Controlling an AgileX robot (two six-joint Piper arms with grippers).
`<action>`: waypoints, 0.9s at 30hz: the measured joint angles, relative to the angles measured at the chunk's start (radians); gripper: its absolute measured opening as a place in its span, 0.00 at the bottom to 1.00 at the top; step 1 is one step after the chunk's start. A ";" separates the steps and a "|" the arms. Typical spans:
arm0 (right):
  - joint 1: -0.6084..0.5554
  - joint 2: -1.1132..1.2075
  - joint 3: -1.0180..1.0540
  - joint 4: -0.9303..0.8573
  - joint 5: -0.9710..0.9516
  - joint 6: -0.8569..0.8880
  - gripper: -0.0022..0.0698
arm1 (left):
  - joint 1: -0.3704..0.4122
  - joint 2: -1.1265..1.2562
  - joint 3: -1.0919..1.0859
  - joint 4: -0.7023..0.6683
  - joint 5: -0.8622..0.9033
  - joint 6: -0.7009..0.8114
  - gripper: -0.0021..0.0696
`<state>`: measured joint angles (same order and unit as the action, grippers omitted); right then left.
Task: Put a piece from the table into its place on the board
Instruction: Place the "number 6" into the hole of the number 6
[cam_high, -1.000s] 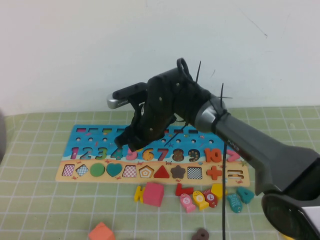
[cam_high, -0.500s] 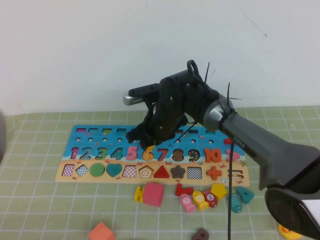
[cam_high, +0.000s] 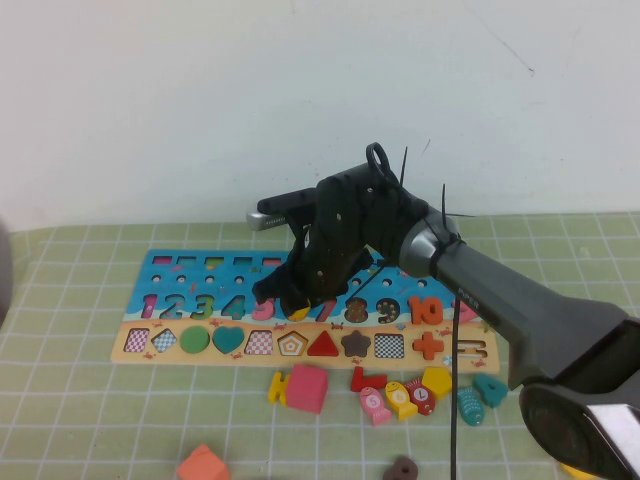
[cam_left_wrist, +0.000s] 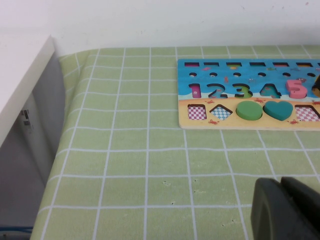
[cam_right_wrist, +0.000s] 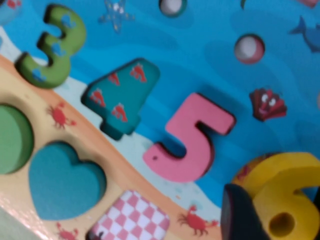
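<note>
The piece, a bright yellow numeral 6, is pinched between the fingers of my right gripper. It hangs just over the board's blue part, beside the pink 5. In the high view the right gripper is low over the board, between the 5 and the 7, and only a sliver of the piece shows under it. My left gripper is shut and empty over the green cloth, well short of the board's left end.
Loose pieces lie in front of the board: a pink cube, an orange block, a yellow pentagon, a teal fish and a brown ring. A white ledge borders the table's left.
My right gripper moved right along the number row with the yellow 6, from over the 4 and 5 to the gap after the 5, then sank lower toward the board.
</note>
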<state>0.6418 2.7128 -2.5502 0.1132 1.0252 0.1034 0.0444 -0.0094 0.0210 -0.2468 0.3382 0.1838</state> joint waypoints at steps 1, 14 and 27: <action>0.000 0.000 0.000 0.003 -0.005 0.000 0.41 | 0.000 0.000 0.000 0.000 0.000 0.000 0.03; 0.000 0.000 0.000 0.012 -0.010 0.022 0.53 | 0.000 0.000 0.000 -0.018 0.000 0.000 0.03; 0.000 0.000 -0.029 0.031 -0.008 0.025 0.53 | 0.000 0.000 0.000 -0.022 0.000 0.000 0.03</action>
<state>0.6418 2.7128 -2.5796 0.1441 1.0174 0.1289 0.0444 -0.0094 0.0210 -0.2688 0.3382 0.1838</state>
